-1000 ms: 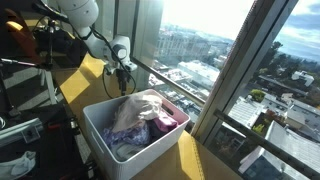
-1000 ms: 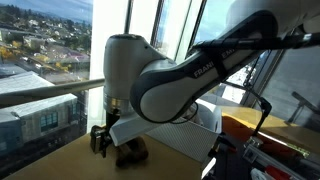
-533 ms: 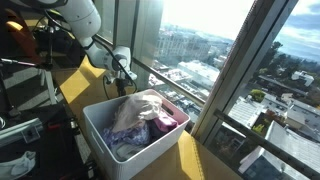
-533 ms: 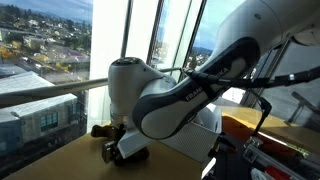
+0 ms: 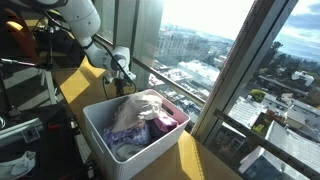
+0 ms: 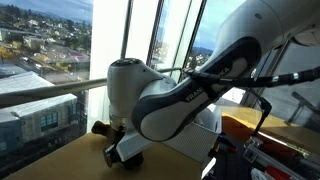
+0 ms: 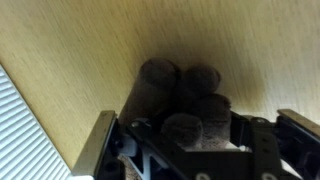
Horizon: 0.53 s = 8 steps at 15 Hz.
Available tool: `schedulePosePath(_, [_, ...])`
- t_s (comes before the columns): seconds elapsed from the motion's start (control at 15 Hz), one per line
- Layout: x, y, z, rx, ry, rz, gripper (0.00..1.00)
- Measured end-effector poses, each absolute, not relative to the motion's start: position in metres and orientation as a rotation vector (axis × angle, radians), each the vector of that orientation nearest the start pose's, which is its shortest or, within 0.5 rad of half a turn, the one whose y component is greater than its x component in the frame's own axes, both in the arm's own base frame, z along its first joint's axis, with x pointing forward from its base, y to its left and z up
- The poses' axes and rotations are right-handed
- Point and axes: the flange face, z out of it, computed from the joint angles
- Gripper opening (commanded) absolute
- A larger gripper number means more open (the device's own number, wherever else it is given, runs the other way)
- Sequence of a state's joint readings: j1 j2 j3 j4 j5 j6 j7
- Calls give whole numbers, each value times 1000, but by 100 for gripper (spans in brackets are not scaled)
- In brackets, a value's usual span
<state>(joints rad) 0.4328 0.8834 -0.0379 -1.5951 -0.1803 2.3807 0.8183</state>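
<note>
The arm is working beside the white bin. There the gripper is pointing down at a dark brown bundle lying on the wooden tabletop, just outside the bin.

Judging by the wrist view, the step in hand is the grasp itself. The 2 fingers are standing on either side of the bundle, neither spread wide nor fully together. Whether they are pressing on it cannot be told, so no hold is certain. A lift from here would call for firm contact on both flanks first, since the bundle is lumpy and could squirm out to 1 side.

The bundle is showing about 5 rounded, stubby lobes packed together, matte and soft-looking, like felt or plush. The tabletop is looking smooth, with a fine pale grain. The bin is a rigid, straight-walled plastic box, and inside it crumpled clothes in white, pink and purple are heaping above the rim.
</note>
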Motion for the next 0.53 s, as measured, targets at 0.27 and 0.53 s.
schedulePosePath(0.27, [618,264,102,-3273,462,14,0])
schedulePosePath(0.53, [606,281,135,-3236,415,-38,0])
